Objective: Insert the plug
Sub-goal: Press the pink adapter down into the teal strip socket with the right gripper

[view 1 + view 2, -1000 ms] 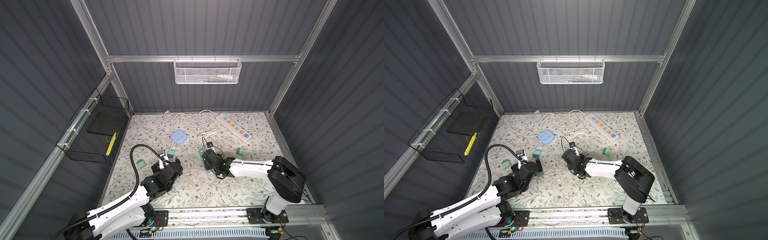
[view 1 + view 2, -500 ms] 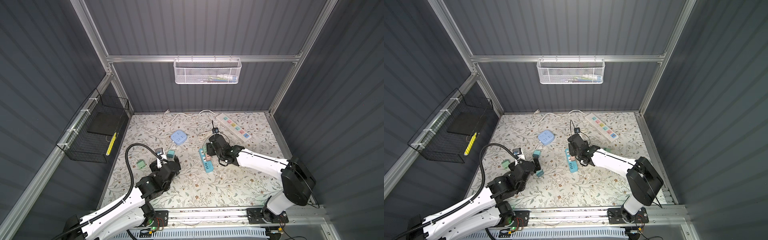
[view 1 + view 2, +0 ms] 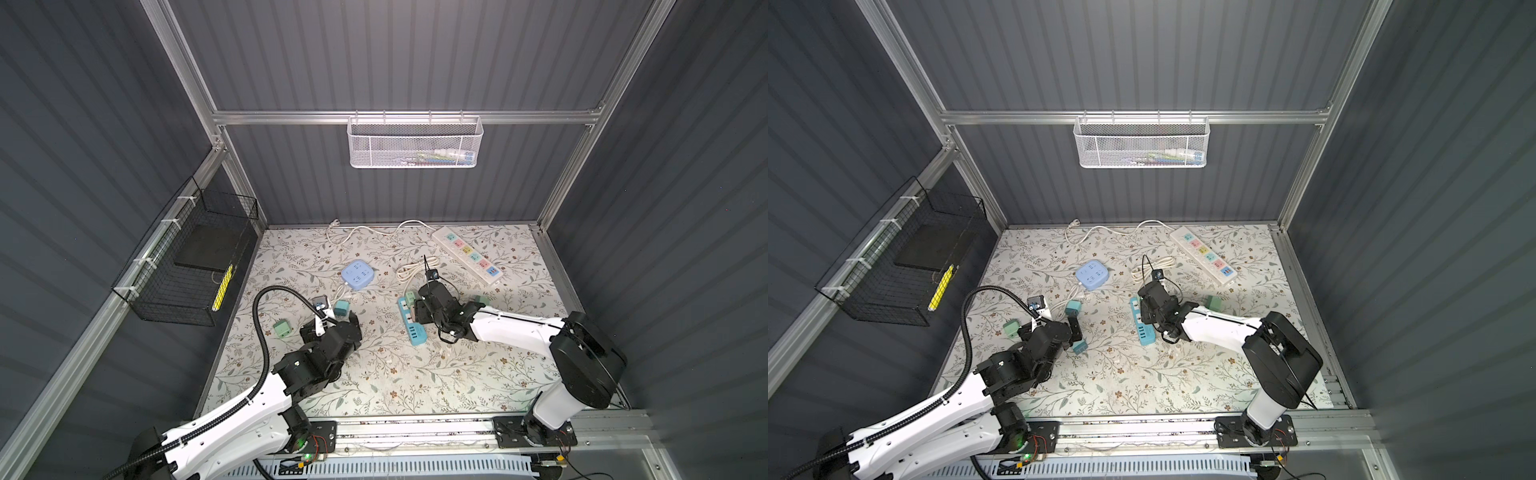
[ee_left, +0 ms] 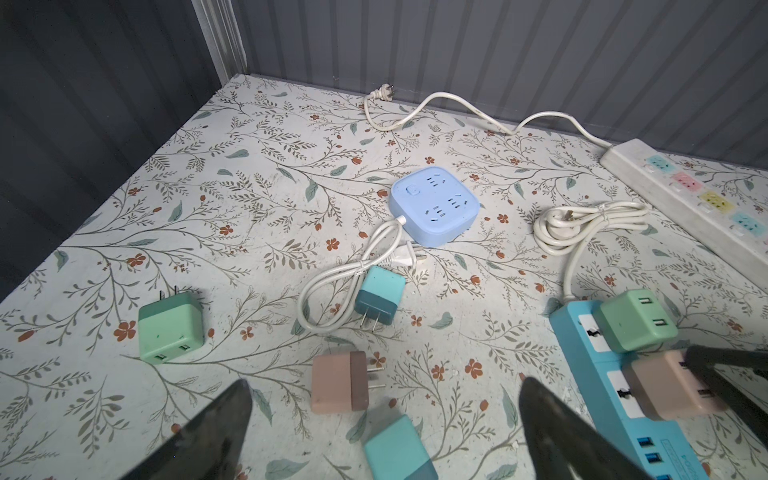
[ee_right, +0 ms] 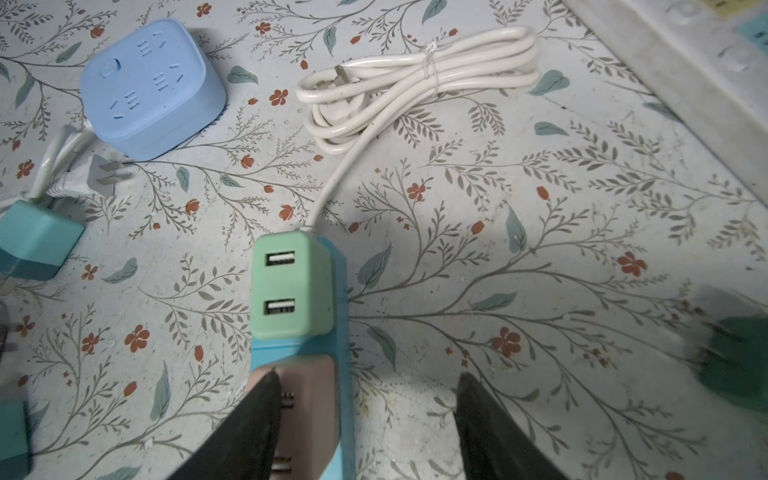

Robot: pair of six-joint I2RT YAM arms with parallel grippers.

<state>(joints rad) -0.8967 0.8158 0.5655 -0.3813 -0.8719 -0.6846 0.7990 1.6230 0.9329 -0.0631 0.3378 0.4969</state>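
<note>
A blue power strip (image 3: 412, 329) lies mid-table, seen too in the right wrist view (image 5: 343, 332). A green plug (image 5: 291, 286) and a pink plug (image 5: 309, 397) sit in its sockets. My right gripper (image 5: 369, 386) is open over the strip. One of its fingers (image 5: 257, 415) overlaps the pink plug's edge and the other hangs over bare mat. My left gripper (image 4: 384, 401) is open low over the mat (image 4: 257, 199). A loose pink plug (image 4: 340, 387) and a teal plug (image 4: 399, 449) lie between its fingers, untouched.
Also on the mat are a loose green plug (image 4: 170, 330), a teal plug (image 4: 379, 295), a square light-blue socket (image 3: 358, 274) with its cord, a coiled white cable (image 5: 419, 79) and another green plug (image 3: 482, 300). A long white power strip (image 3: 467, 254) lies at the back right.
My right gripper moved away along the blue strip, then came partly back, and its jaws have widened. The left arm has shifted slightly and stays open.
</note>
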